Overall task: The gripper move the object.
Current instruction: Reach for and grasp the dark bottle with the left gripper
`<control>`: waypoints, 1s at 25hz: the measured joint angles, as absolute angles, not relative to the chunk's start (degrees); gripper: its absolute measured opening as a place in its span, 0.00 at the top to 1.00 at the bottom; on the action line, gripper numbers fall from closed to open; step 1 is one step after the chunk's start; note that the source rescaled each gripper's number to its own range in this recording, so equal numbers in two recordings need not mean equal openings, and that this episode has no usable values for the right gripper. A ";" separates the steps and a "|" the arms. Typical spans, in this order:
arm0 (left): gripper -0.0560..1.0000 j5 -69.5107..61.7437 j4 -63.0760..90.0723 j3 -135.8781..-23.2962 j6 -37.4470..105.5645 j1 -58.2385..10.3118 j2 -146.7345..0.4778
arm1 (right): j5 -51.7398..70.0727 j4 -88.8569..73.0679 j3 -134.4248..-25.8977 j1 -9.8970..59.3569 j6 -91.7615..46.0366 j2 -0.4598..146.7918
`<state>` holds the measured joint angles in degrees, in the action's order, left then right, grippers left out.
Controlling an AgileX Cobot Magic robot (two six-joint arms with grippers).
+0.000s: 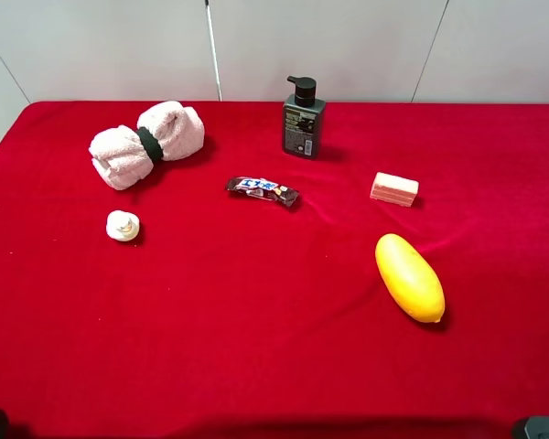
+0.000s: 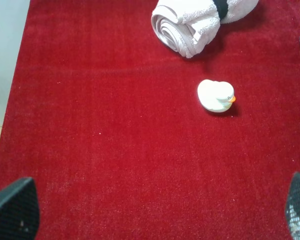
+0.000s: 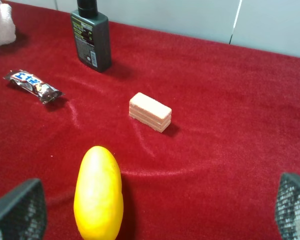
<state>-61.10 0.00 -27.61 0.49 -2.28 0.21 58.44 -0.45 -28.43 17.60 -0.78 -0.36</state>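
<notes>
Exterior high view, left to right: towel roll [image 1: 146, 144], toy duck [image 1: 122, 225], candy bar [image 1: 263, 190], then the pump bottle [image 1: 303, 117] upright near the middle of the far edge, pink block [image 1: 394, 188] and yellow fruit [image 1: 409, 277]. They are spaced apart, I judge, for clean grasps. Near my corners, the left gripper [image 2: 155, 207] and right gripper [image 3: 155, 209] are spread wide, holding and touching nothing.

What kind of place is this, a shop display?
Probably a robot test bench rather than a shop: a red cloth-covered tabletop in front of plain grey wall panels, with unrelated items spaced apart, such as a pump bottle, a rolled towel and a toy duck.
</notes>
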 joint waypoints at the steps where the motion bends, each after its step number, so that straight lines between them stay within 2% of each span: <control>1: 0.02 -61.10 0.00 -27.61 0.49 -2.28 0.21 | 58.51 -0.45 -28.43 17.60 -0.78 -0.36; 25: 0.02 -61.10 0.00 -27.61 0.49 -2.28 0.21 | 58.44 -0.45 -28.43 17.60 -0.78 -0.36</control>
<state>-61.10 0.00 -27.61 0.49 -2.28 0.21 58.44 -0.45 -28.43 17.60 -0.78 -0.36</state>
